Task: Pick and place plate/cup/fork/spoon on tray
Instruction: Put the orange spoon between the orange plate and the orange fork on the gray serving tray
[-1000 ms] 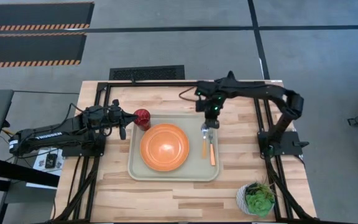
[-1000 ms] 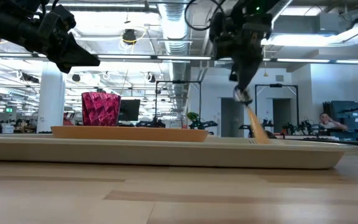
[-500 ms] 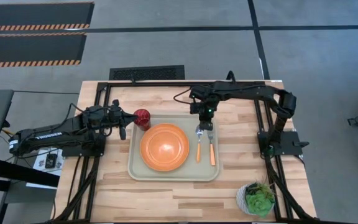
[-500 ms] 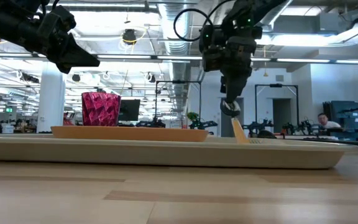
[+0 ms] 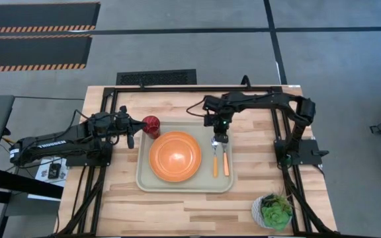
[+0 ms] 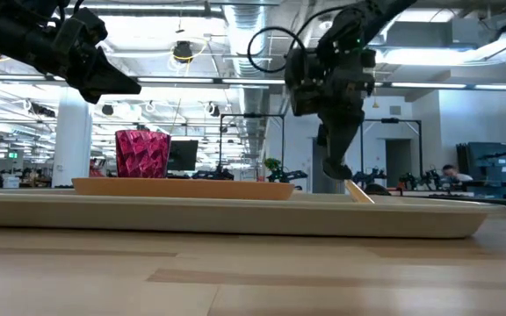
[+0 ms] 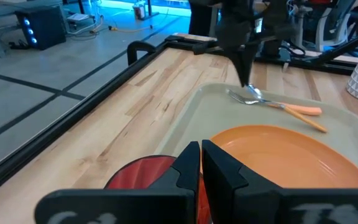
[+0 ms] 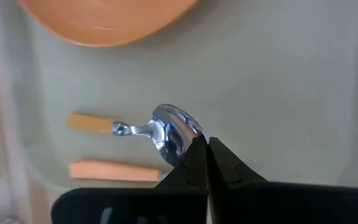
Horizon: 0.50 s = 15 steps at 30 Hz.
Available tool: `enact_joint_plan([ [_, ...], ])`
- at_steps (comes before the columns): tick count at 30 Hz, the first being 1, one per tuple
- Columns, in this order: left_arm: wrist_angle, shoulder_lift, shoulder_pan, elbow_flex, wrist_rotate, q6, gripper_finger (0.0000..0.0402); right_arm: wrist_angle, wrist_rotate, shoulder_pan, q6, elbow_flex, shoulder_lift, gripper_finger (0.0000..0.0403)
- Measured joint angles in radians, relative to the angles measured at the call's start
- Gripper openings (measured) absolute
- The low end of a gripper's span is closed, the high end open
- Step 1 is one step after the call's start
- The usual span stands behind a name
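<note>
Tray (image 5: 145,178) carries one orange plate (image 5: 174,156) and one fork (image 5: 225,161) lying right of the plate, with one red cup (image 5: 151,125) at the tray's far-left corner. Right gripper (image 5: 221,138) is pinched shut on the spoon's bowl; left gripper (image 5: 132,137) hovers closed and empty just left of the cup.

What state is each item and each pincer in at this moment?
plate: flat on the tray.
cup: upright at the tray's corner.
spoon: held tilted, bowl gripped.
fork: lying beside the spoon.
right pincer: shut on spoon.
left pincer: shut, empty, near the cup.
plant pot: upright on the table.
</note>
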Motion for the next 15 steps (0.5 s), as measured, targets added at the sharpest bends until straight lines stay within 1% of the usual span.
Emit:
enact_joint_plan([
  [7, 0.0, 0.0, 0.0, 0.0, 0.0, -0.001, 0.0006, 0.089, 0.017, -0.018, -0.023, -0.025, 0.0, 0.0004],
  [12, 0.0, 0.0, 0.0, 0.0, 0.0, -0.002, 0.0006, 0.109, 0.017, -0.031, -0.023, -0.025, 0.0, 0.0004],
  [15, 0.0, 0.0, 0.0, 0.0, 0.0, -0.002, 0.0006, 0.121, 0.017, -0.031, -0.016, -0.023, 0.027, 0.0004],
])
